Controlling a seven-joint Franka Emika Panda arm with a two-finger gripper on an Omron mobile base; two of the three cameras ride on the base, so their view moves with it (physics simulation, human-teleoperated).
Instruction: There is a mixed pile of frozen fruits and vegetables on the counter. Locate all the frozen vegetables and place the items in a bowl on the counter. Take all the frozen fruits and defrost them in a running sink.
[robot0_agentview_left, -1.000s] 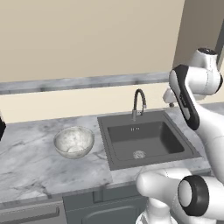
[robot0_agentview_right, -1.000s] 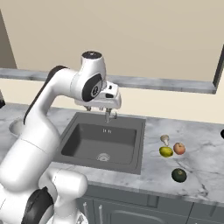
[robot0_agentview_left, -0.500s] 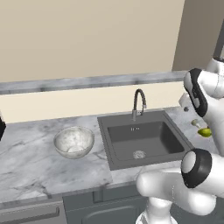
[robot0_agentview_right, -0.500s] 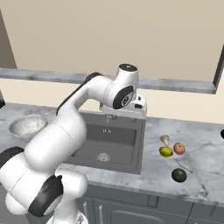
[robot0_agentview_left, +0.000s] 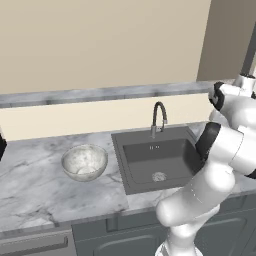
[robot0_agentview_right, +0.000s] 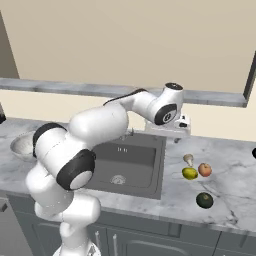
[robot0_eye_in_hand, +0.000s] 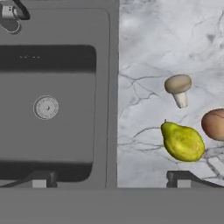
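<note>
On the marble counter (robot0_agentview_right: 225, 165) right of the sink (robot0_agentview_right: 127, 162) lies the pile: a tan mushroom (robot0_agentview_right: 188, 159) (robot0_eye_in_hand: 178, 87), a yellow-green fruit (robot0_agentview_right: 189, 173) (robot0_eye_in_hand: 183, 142), a reddish apple-like fruit (robot0_agentview_right: 204, 170) (robot0_eye_in_hand: 214, 124) and a dark green lump (robot0_agentview_right: 204, 200). My gripper (robot0_agentview_right: 179, 134) (robot0_eye_in_hand: 109, 181) hangs open and empty above the sink's right rim, a little left of the pile. One of its fingertips (robot0_eye_in_hand: 181, 179) shows just below the yellow-green fruit in the hand view. The speckled bowl (robot0_agentview_left: 85, 161) stands left of the sink (robot0_agentview_left: 157, 160).
A curved gooseneck faucet (robot0_agentview_left: 159, 117) rises behind the basin, and a round drain (robot0_eye_in_hand: 46, 107) sits in its floor. A grey ledge (robot0_agentview_right: 90, 90) runs along the beige wall behind the counter. My own arm hides part of the bowl (robot0_agentview_right: 21, 145) in the right base view.
The arm has swung right, from beside the faucet to the sink's right edge near the pile. The gripper has stayed open. The food pieces and the bowl have not moved.
</note>
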